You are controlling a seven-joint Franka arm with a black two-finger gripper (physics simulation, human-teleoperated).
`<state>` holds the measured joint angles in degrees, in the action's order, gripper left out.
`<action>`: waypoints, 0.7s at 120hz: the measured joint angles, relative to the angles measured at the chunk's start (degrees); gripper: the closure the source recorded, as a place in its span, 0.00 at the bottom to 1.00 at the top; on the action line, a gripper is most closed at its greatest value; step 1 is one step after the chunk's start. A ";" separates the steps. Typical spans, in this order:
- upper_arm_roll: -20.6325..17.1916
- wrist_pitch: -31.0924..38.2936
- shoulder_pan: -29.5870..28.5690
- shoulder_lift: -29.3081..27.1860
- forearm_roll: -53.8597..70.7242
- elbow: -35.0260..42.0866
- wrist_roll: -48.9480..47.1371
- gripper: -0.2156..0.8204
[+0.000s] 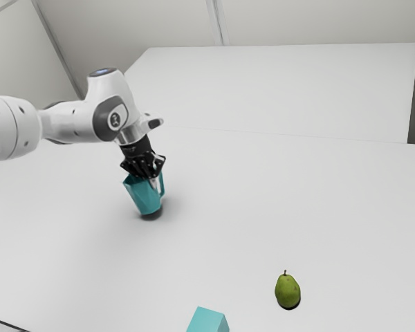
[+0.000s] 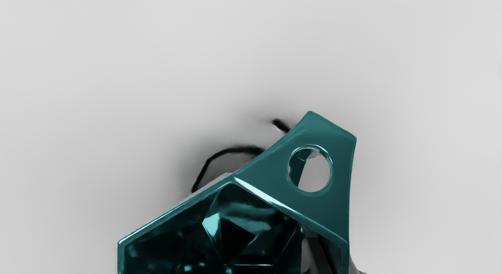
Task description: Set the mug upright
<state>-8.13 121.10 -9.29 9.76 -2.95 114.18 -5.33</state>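
The black gripper (image 1: 152, 180) points down at the top of the teal mug (image 1: 146, 198), which leans slightly with its opening up and a dark shadow directly beneath its base. In the wrist view, the gripper (image 2: 340, 263) has one finger inside the mug (image 2: 261, 168) and the other outside, with the mug's wall pinched between them near the handle (image 2: 333, 207). The handle has a round hole. Whether the base touches the table is hard to tell.
A green pear (image 1: 287, 291) stands on the white table (image 1: 221, 207) toward the exterior view's lower right. A light teal block (image 1: 207, 321) lies at that view's bottom edge, both well apart from the mug.
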 joint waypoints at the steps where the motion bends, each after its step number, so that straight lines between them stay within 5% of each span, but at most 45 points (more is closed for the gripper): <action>1: -0.19 0.19 0.02 -0.03 0.26 0.05 -0.33 0.96; 35: -3.12 6.93 0.12 -0.42 7.92 2.01 -9.81 0.97; 61: -4.15 8.12 0.38 -1.95 9.19 2.03 -14.34 0.53; 84: -4.18 6.38 1.32 -5.45 9.38 1.82 -17.09 0.34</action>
<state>-12.31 127.47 -7.97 4.31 6.43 116.01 -22.42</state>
